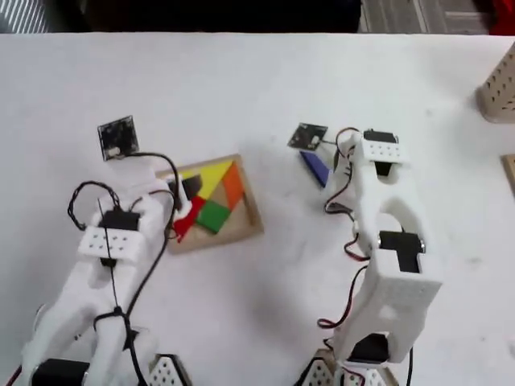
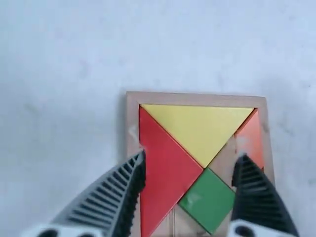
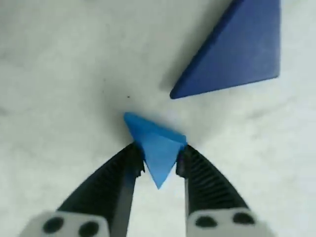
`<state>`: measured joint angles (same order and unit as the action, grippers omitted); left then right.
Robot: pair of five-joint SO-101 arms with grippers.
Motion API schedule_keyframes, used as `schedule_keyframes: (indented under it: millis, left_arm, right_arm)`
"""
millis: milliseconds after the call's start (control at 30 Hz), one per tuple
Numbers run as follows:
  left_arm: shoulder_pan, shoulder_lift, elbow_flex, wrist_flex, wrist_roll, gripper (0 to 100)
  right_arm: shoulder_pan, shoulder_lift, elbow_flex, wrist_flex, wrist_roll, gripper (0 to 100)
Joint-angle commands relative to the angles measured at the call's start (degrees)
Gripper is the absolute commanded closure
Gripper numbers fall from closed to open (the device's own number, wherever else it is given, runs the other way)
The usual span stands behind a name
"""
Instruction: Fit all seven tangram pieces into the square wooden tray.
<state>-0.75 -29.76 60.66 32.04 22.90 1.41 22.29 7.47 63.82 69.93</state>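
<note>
Our right pincer point(image 3: 159, 158) grips the light-blue triangle point(image 3: 158, 143), presumably to carry it over, while our left pincer point(image 2: 191, 160) hangs released above the tray point(image 2: 197, 98), probably ready to steady it.

Arms: two, a left arm point(image 1: 113, 249) and a right arm point(image 1: 394, 257).
Grippers: two, one per arm, the left gripper point(image 2: 191, 158) and the right gripper point(image 3: 159, 150).
Wooden tray point(image 2: 197, 98): one.
Tangram pieces that can be counted: six.
- Four inside the tray: one yellow triangle point(image 2: 197, 126), one red triangle point(image 2: 165, 173), one green square point(image 2: 208, 197), one orange piece point(image 2: 250, 138) whose shape is unclear.
- Two outside it: one dark blue triangle point(image 3: 242, 49), one light blue triangle point(image 3: 158, 145).

Triangles: four certain. Squares: one.
Small black square boards point(image 1: 118, 137): two.
Pale perforated block point(image 1: 500, 92): one.
</note>
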Motion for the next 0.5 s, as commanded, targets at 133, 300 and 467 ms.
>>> schedule_keyframes:
  millis: [133, 300, 467]
  left_arm:
    - [-0.31, -1.54, -0.44, -1.23, 0.26, 72]
    - [-0.31, -1.54, -0.44, -1.23, 0.26, 72]
    - [-0.48, -1.54, -0.53, -1.23, 0.26, 72]
  right_arm:
    - [-0.04, -1.71, -2.2, 2.59, -6.07, 98.1]
    - [-1.45, -6.46, -2.02, 7.25, -10.29, 98.1]
    - [-4.79, -12.0, 0.97, 11.91, -14.59, 98.1]
